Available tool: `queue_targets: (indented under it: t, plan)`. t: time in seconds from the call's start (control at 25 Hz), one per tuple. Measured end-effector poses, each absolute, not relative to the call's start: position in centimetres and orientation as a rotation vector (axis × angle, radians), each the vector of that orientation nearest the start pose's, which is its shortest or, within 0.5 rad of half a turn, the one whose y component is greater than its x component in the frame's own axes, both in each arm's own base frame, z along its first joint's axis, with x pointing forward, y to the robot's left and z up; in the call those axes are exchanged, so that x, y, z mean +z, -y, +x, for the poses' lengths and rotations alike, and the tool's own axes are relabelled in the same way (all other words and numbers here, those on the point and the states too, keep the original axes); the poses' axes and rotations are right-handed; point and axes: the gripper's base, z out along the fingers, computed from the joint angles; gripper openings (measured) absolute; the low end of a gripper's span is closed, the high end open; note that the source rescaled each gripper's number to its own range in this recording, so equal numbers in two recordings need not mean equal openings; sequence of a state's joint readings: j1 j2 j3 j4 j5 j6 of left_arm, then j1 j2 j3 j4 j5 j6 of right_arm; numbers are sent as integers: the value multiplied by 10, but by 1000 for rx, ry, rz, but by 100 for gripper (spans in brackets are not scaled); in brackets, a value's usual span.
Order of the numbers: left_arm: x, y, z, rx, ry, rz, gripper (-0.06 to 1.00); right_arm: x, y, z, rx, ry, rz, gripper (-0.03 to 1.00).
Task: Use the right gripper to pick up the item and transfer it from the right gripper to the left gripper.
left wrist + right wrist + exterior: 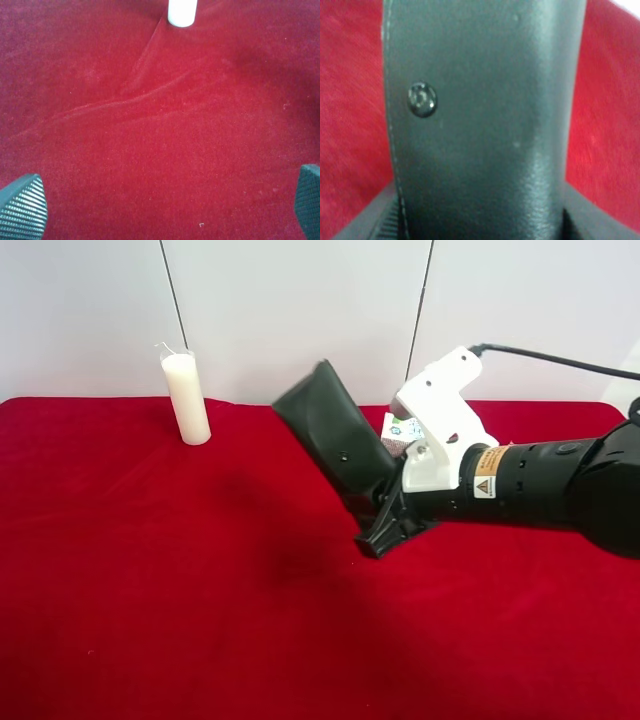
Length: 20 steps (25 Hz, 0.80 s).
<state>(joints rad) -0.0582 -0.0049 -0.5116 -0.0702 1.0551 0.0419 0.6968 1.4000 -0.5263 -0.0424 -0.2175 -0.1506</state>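
A staged robot test bench: red velvet cloth [150,590] against plain white wall panels [300,300].

Grained black leather-like glasses case [485,130] with stitched edge and glossy snap button [422,99]; creased red velvety cloth [150,150]; matt, waxy white candle [187,398].

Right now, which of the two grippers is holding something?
The right gripper, clamped on the black glasses case; the left gripper stands open, empty.
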Motion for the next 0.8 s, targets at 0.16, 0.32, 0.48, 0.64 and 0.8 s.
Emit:
queue_targets:
  t: [0.16, 0.32, 0.48, 0.64, 0.8]
  plan:
    - [281, 5, -7, -94, -2019, 105, 100, 202, -173, 197, 296, -1827, -1011, 9]
    - [281, 5, -7, -94, -2019, 105, 100, 206, -177, 196, 283, -1716, -1090, 9]
    - [281, 5, -7, -94, -2019, 105, 100, 211, -182, 195, 288, -1602, -1150, 8]
    - [281, 5, -7, -94, -2019, 105, 100, 219, -187, 193, 354, -1515, -1128, 8]
    - [281, 5, -7, -94, -2019, 105, 100, 226, -191, 190, 408, -1431, -1114, 8]
